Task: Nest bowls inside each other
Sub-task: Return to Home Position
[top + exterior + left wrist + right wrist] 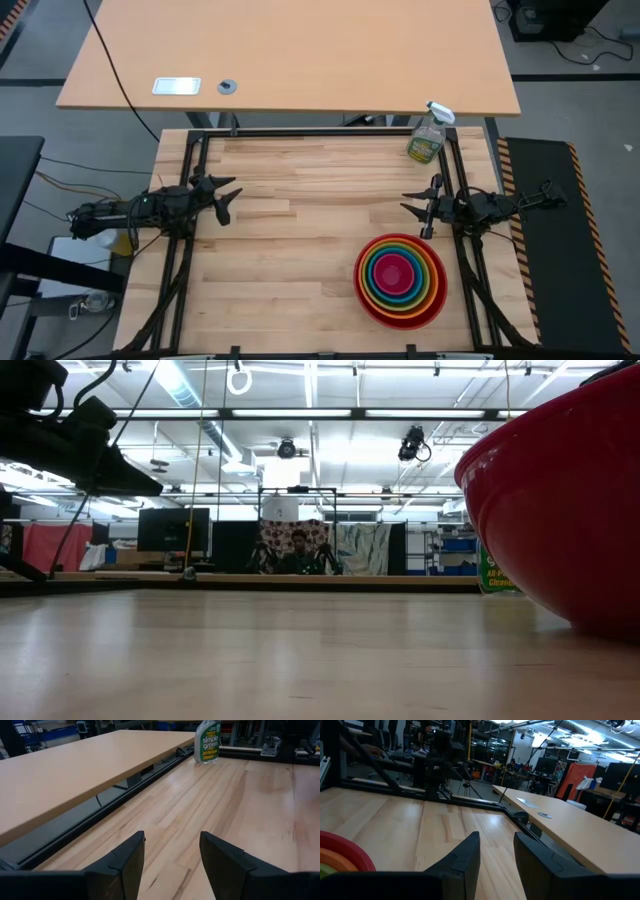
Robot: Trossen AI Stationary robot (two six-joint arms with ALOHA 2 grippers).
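Observation:
The bowls (400,279) sit nested in one stack on the table's near right part: red outermost, then orange, lime green, blue, and magenta-pink in the middle. The red bowl's wall (570,500) fills the low view's right, its base on the wood. Its rim shows in the right wrist view (342,851). My left gripper (226,194) hovers open at the table's left edge. My right gripper (420,208) hovers open at the right edge, just beyond the stack's far side. Neither holds anything.
A clear spray bottle (428,137) with a green label stands at the table's far right corner (207,741). A tan desk (290,55) lies beyond the far edge. The wooden tabletop (300,240) between the arms is bare. A person sits far behind in the room (298,550).

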